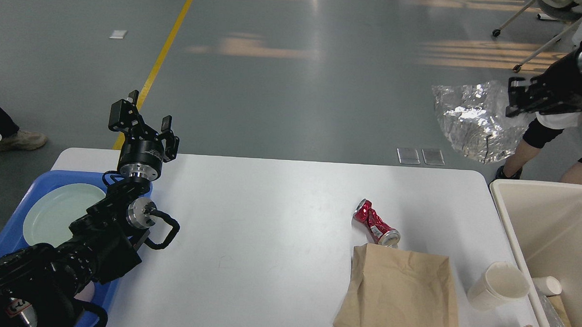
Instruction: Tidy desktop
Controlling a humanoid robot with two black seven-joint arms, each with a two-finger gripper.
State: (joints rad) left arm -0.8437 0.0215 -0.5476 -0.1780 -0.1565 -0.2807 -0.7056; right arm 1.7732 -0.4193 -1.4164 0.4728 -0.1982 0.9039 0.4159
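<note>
The white desktop holds a crushed red can, a flat brown paper bag just in front of it, and a white paper cup standing near the right edge. My right gripper is high up at the far right, shut on the edge of a crumpled silver foil bag that hangs in the air beyond the table's back edge. At the table's back left, my left gripper points upward, open and holding nothing.
A blue tray with a pale green plate sits at the left edge under my left arm. A beige bin stands off the right edge with a small cup and scraps inside. A person's legs stand behind it.
</note>
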